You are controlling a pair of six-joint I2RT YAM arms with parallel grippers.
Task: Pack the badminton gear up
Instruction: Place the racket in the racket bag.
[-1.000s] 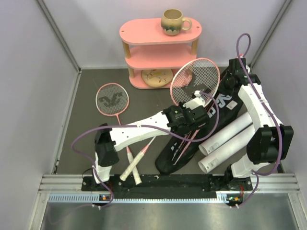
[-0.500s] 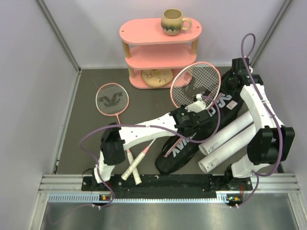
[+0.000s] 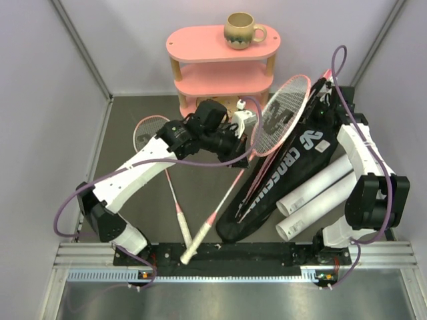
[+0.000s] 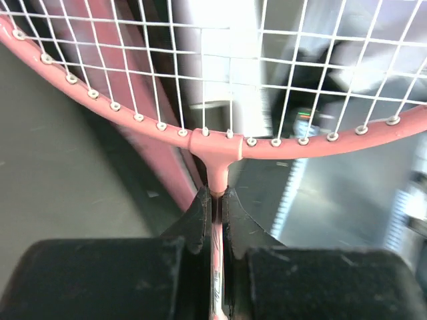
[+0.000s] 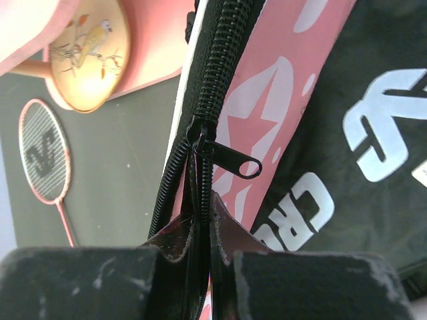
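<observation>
Racket (image 3: 283, 115) shaft pinched by outstretched left hand (image 4: 215, 198) | right hand (image 5: 201, 215) clamps bag (image 3: 303, 152) edge

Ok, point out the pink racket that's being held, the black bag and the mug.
pink racket (image 4: 217, 143), left wrist view, throat joint under the strings.
black bag (image 3: 280, 175), top view, on its white lettering.
mug (image 3: 238, 31), top view, its body.

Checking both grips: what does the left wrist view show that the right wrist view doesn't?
Left wrist only: the left gripper shut on the racket at its shaft, just below the strung head. Right wrist only: the right gripper pinching the bag at its zipper edge, the zip pull above it, and a second racket lying on the table. Both: a tight grip and the dark table.
</observation>
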